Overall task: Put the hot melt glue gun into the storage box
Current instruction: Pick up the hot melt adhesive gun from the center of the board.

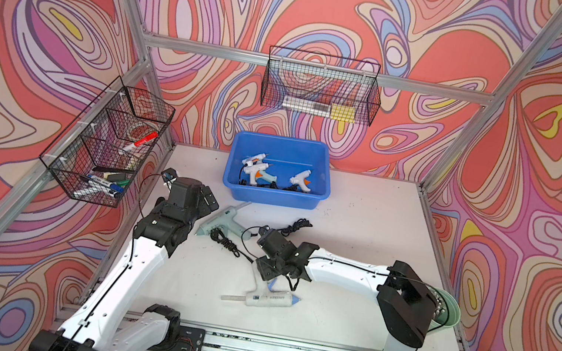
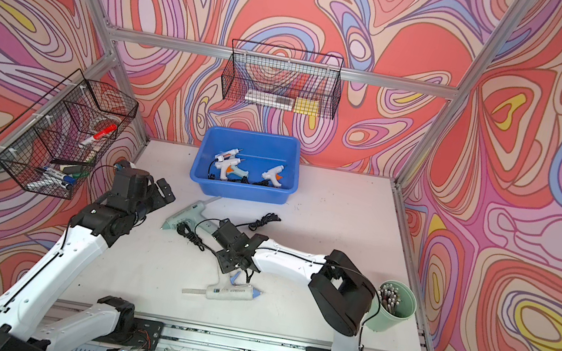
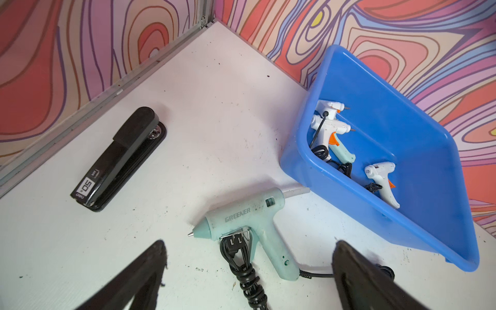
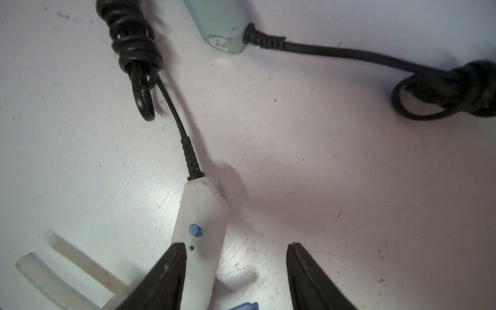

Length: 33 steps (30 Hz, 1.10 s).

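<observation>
The blue storage box stands at the table's back with three small white glue guns inside. A mint green glue gun lies on the table just in front of it. My left gripper hovers wide open high up to the left of that gun. A white glue gun with blue nozzle lies nearer the front. My right gripper is low over its handle, jaws partly open, one finger beside the handle and a gap at the other.
A black stapler lies near the left wall. Black wire baskets hang on the left wall and the back wall. A pale green cup of rods stands at the right edge. Coiled black cords trail between the guns.
</observation>
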Available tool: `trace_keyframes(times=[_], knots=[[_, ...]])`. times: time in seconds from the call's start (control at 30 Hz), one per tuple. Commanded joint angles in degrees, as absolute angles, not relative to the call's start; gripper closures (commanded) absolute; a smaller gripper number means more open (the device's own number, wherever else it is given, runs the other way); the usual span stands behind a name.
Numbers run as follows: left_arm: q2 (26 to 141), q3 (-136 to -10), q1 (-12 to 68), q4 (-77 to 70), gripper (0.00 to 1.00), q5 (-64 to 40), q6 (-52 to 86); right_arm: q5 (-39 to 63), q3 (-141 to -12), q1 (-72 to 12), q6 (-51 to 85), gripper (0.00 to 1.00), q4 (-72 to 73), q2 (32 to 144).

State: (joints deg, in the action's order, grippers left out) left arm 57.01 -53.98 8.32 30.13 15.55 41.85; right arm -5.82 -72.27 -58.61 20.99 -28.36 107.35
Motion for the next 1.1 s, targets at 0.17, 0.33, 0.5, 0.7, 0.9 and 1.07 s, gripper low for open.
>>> trace_keyframes(times=[0.17,0.33,0.5,0.7,0.9,1.07], knots=[[54.66,-53.61,8.0,33.84,0.01,19.01,41.99,-1.97,-75.28,-61.34,25.61,0.4,-31.25,112.28],[54.76,-53.85,8.0,34.23,0.01,19.13,41.84,-2.37,-76.03,-61.44,27.76,0.46,-32.95,114.1],[54.75,-53.88,7.91,34.54,0.01,19.68,41.75,-1.67,-74.83,-61.46,29.09,0.55,-33.36,114.73],[54.84,-53.88,7.81,34.61,0.01,20.04,41.83,-4.41,-74.64,-61.52,28.76,0.9,-34.88,113.27],[55.41,-54.05,7.82,34.97,0.01,20.44,41.88,-9.93,-75.36,-61.52,27.28,1.0,-37.12,106.93],[55.46,-53.97,7.65,34.96,0.01,20.57,42.19,-15.99,-75.58,-61.52,25.98,1.0,-39.37,98.63]])
